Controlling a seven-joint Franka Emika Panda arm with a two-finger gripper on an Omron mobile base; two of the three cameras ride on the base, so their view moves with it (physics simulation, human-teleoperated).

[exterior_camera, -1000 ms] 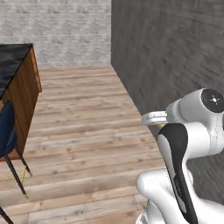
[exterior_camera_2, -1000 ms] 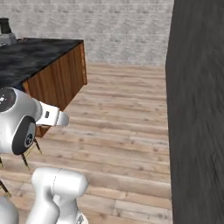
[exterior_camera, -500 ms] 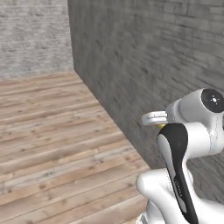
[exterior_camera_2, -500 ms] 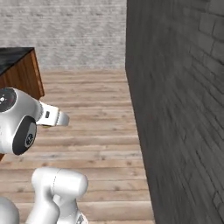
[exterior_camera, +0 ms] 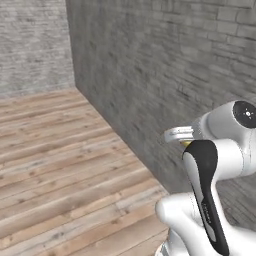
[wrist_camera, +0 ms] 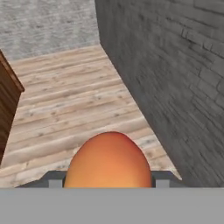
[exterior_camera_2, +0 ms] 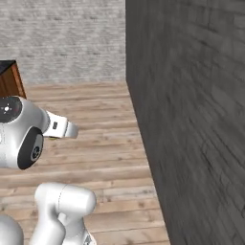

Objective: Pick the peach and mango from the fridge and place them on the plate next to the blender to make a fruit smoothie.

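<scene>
Between the fingers of the end effector (wrist_camera: pixel 108 183), filling the low centre of the hand view, sits a smooth round orange fruit blushed red at the top (wrist_camera: pixel 109 161), most likely the peach, with the fingers closed snugly on its sides. Ahead of the end effector lie pale wooden floorboards (wrist_camera: pixel 74 105), a dark grey brick wall (wrist_camera: pixel 175 70) to its right and a brown wooden cabinet corner (wrist_camera: pixel 8 105) to its left, so this looks like the carrying step. Next, the base must bring the plate beside the blender within reach before lowering the fruit.
</scene>
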